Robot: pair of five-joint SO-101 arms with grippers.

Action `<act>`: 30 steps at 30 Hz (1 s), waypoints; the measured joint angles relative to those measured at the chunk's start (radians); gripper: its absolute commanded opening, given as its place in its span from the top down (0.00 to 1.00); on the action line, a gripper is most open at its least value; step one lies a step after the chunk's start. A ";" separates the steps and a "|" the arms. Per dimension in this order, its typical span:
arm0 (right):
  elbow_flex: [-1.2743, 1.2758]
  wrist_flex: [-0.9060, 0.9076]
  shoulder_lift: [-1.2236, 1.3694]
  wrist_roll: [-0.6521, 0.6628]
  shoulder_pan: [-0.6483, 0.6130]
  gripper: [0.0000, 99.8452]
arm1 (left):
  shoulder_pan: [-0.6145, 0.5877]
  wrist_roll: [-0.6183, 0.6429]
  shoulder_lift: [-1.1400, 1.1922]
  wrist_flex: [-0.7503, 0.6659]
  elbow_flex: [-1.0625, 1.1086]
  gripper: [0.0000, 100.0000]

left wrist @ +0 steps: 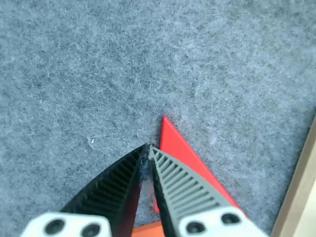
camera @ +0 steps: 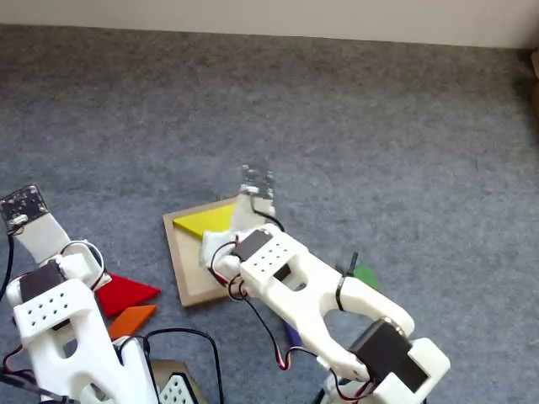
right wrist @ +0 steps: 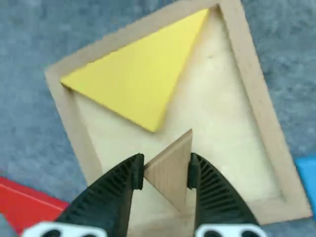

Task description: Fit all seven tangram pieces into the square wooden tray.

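The square wooden tray [right wrist: 254,84] lies under my right gripper [right wrist: 165,170], which is shut on a plain wood triangle [right wrist: 170,165] held just over the tray floor. A large yellow triangle [right wrist: 140,81] lies in the tray along one side, its tip close to the wood triangle. In the high view the right arm [camera: 278,265] covers much of the tray [camera: 181,269], and the yellow triangle [camera: 205,220] peeks out. My left gripper [left wrist: 148,148] is shut on nothing, its tips above the carpet beside a red triangle [left wrist: 185,155].
A red triangle [camera: 125,293] and an orange piece [camera: 132,320] lie on the grey carpet left of the tray. A green piece [camera: 365,274] and a blue piece [right wrist: 307,173] lie on its right side. The left arm [camera: 59,311] stands at the front left.
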 measured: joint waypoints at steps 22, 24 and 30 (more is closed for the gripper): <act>0.061 -0.098 -0.006 -0.060 -0.032 0.89 | 0.000 0.000 0.000 0.000 0.000 0.99; 0.061 -0.098 -0.003 -0.020 -0.011 0.94 | 0.000 0.000 0.000 0.000 0.000 0.99; 0.084 -0.098 -0.106 0.146 0.061 0.97 | 0.000 0.000 0.000 0.000 0.000 0.99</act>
